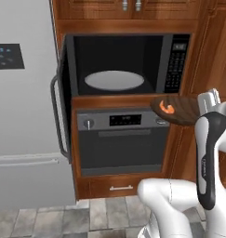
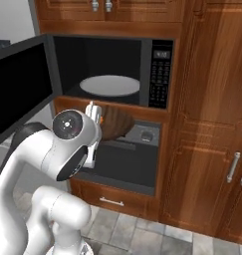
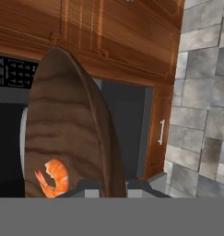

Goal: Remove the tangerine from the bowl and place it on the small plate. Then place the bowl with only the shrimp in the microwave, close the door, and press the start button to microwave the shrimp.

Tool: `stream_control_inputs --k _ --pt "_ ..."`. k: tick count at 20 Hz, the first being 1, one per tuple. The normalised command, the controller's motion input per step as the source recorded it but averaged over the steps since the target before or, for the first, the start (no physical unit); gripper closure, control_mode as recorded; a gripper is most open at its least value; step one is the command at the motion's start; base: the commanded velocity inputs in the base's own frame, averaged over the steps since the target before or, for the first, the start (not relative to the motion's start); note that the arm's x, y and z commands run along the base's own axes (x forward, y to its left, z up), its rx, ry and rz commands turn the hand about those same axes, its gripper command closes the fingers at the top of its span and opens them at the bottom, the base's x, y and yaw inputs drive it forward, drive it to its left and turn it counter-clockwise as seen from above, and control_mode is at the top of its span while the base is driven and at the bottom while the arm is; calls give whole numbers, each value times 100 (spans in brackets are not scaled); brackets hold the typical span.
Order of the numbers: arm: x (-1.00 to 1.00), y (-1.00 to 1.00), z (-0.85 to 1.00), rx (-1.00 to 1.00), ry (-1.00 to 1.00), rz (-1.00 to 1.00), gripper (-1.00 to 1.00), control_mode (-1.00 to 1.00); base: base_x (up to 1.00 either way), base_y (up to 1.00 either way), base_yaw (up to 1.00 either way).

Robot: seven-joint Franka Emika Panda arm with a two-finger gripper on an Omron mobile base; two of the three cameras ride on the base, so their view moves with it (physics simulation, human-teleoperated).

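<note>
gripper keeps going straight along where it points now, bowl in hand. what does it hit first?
Likely the lower oven front or cabinet face under the microwave; the gripper, shut on the bowl with the shrimp, seems below the opening. Depth unclear.

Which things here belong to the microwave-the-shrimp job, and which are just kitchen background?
Belongs to the job:
- wooden bowl, held in the shut gripper
- shrimp inside it
- microwave, door open, turntable bare

Just background:
- oven
- fridge
- tall cabinet
</note>
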Motion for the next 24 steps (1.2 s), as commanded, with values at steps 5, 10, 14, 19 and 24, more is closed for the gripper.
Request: stream_control_inputs --k 5,10,14,19,24 --pt "0 0 0 0 0 0 100 100 32 41 -18" --pt "0 0 0 0 0 0 100 100 34 45 -13" --pt "0 0 0 0 0 0 100 100 38 27 -11" --pt "0 0 0 0 0 0 100 100 38 19 -11" --pt "0 0 0 0 0 0 100 100 39 30 -12"
